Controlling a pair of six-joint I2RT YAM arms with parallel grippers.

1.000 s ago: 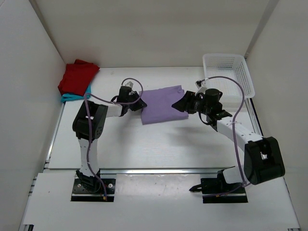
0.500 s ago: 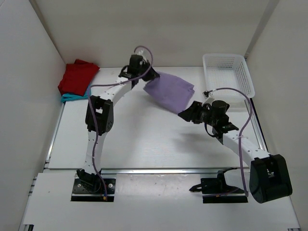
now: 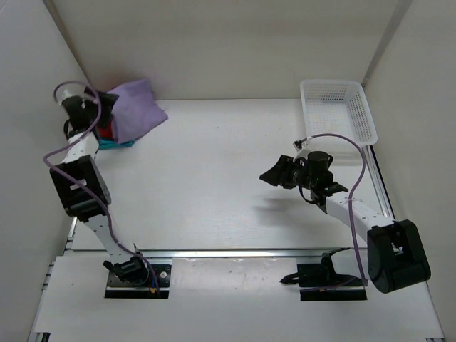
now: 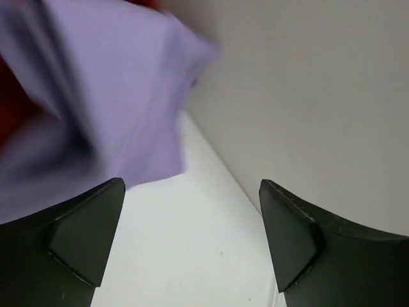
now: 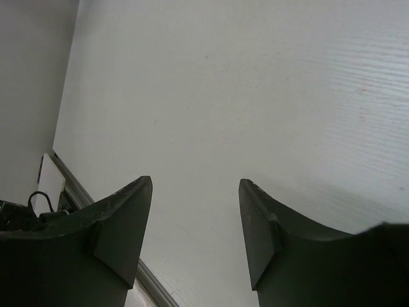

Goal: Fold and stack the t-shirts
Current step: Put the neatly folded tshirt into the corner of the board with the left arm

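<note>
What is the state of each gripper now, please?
Left gripper: open, holding nothing; the lilac shirt lies just beyond it.
Right gripper: open, holding nothing.

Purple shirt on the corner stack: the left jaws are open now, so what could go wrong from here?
1. The lilac shirt looks rumpled and lies askew. It overhangs the dark red shirt and the teal shirt toward the open table, so it may slide off or unfold.
2. The open left gripper sits close to the cloth's edge. Pulling back low could snag the shirt and drag it off the stack.
</note>
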